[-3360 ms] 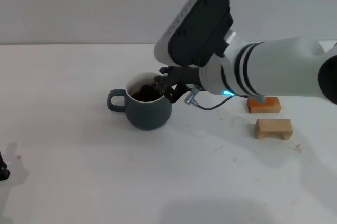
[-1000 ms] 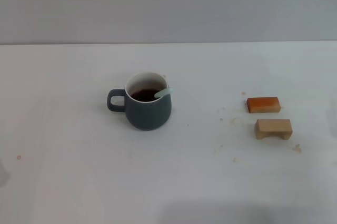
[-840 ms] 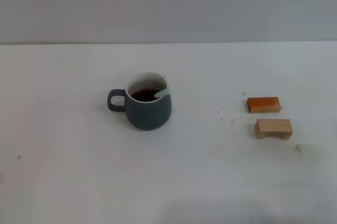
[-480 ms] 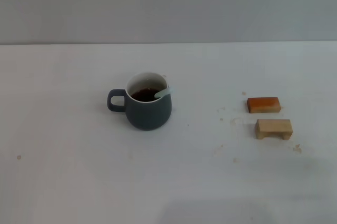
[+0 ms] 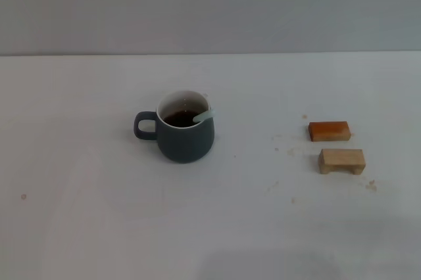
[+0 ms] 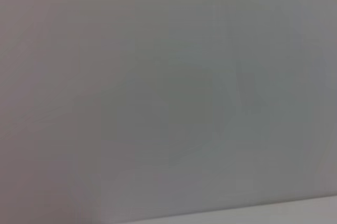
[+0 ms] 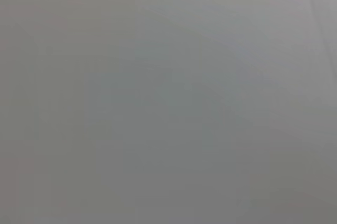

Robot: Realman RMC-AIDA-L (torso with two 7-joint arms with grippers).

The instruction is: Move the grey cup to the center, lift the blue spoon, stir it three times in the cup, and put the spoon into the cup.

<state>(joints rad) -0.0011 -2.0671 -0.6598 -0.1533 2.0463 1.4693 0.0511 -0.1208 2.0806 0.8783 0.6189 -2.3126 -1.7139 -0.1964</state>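
Right arm, over cup 3.4 s ago, gone from head view; nothing shifted on table in last second. Neither claw visible in any view, wrist cameras show only blank grey, so grip state unknown. Cup [image 5: 185,134] upright near table [image 5: 99,227] centre, handle toward robot's left, dark liquid inside. Spoon [image 5: 203,116] inside cup, pale handle leaning on rim at robot's right. Orange block [image 5: 329,131] and tan block [image 5: 341,161] close together to right, orange behind tan.
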